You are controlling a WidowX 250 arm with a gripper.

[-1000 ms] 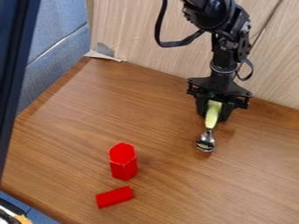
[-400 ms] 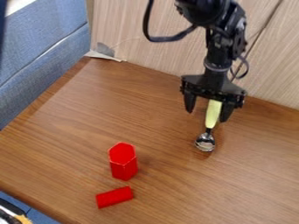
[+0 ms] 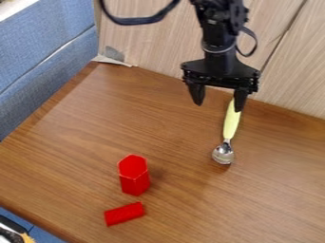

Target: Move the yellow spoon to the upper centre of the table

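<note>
Gaping wide, holding nothing, the claw [image 3: 219, 105] hangs above the table [image 3: 95, 128] near the yellow spoon [image 3: 231, 122].

wide passage between spoon [image 3: 231, 124] and blue panel [image 3: 47, 61], upright red block [image 3: 134, 176] as front obstacle

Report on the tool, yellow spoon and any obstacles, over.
Tool open, holding nothing. Yellow spoon on table, bowl toward camera. Red blocks lower left, clear of spoon.

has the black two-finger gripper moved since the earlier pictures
Yes, the gripper moved up and left in view, judged against the upright red hexagonal block.
</note>
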